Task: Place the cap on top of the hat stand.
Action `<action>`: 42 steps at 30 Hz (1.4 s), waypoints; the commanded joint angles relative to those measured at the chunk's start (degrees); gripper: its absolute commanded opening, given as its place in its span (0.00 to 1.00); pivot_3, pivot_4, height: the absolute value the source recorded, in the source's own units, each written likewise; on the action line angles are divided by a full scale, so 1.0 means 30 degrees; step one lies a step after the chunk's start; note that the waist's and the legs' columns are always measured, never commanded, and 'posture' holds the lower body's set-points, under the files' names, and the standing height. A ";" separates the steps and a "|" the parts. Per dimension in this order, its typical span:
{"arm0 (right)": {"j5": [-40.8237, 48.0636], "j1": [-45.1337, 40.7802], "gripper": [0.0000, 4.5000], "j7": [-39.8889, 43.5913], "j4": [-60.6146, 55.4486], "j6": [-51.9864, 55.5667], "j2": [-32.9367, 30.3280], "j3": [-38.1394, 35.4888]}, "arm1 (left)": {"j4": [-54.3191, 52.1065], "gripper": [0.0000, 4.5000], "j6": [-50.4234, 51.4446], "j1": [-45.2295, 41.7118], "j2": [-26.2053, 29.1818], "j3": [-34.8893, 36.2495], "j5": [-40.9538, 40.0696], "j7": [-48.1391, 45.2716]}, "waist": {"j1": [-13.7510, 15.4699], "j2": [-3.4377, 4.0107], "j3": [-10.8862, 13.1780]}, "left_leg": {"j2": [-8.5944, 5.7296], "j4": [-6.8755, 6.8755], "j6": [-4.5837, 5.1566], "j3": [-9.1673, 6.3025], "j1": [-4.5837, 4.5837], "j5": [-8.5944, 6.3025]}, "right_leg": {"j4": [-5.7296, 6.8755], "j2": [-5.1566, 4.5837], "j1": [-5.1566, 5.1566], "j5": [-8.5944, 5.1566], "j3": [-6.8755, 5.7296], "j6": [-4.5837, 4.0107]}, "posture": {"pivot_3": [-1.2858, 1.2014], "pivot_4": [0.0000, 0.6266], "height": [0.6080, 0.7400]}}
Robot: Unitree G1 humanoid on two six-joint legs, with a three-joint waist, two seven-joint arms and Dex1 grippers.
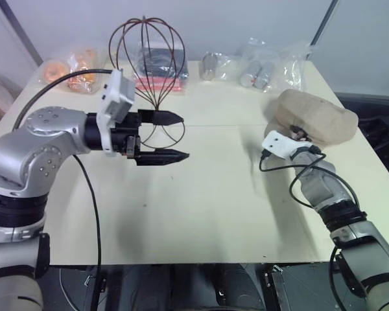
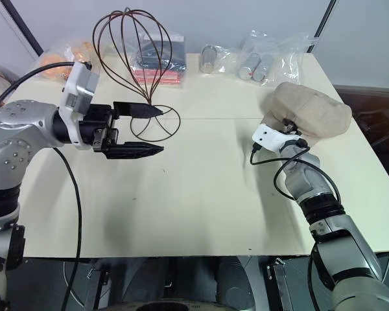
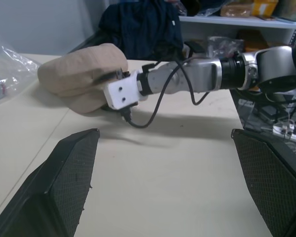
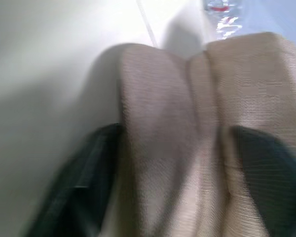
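We note a soft woven beige cap [image 1: 314,116] on the tabletop [image 1: 201,207]; right pincer [image 4: 170,163] straddles a fold, grip undetermined. Left pincer [image 1: 172,137] gapes empty beside the wire hat stand [image 1: 149,52].

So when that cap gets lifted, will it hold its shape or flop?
The cap will probably mostly hold its shape, though its woven fabric already creases between the right gripper fingers. It looks light, so it should lift easily. The cloth seems rough rather than slippery, so a pinch may hold.
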 commanded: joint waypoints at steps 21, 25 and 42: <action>0.1975 -0.7815 0.01 0.1867 -0.6888 -0.3793 0.0867 -0.2587 | -0.1582 1.00 0.2470 0.5063 0.2475 1.1381 -0.3866 0.5198 | -0.1033 0.0076 0.0051 | 0.0039 -0.0100 -0.0009 -0.0035 -0.0054 0.0005 | 0.0064 0.0021 -0.0200 0.0000 0.0032 -0.0002 | 0.52 0.24 1.00; 0.2755 -1.1329 0.01 0.2410 -0.5060 -0.5875 0.3170 -0.1657 | -0.1799 1.00 0.2590 0.7353 0.3230 1.4006 -0.3887 0.5603 | -0.0935 0.0064 0.0045 | 0.0057 -0.0138 -0.0019 -0.0043 -0.0050 0.0009 | 0.0054 0.0032 -0.0208 -0.0013 0.0024 -0.0024 | 0.52 0.24 1.00; 0.0957 -0.8375 0.01 0.5779 -0.6325 -1.1128 0.6167 0.2966 | -0.2971 1.00 0.2465 1.0095 0.4001 1.6134 -0.5406 0.7051 | -0.0551 0.0007 0.0023 | 0.0029 -0.0124 -0.0045 -0.0064 -0.0052 0.0017 | 0.0033 -0.0021 -0.0172 -0.0007 -0.0002 -0.0034 | 0.52 0.24 1.00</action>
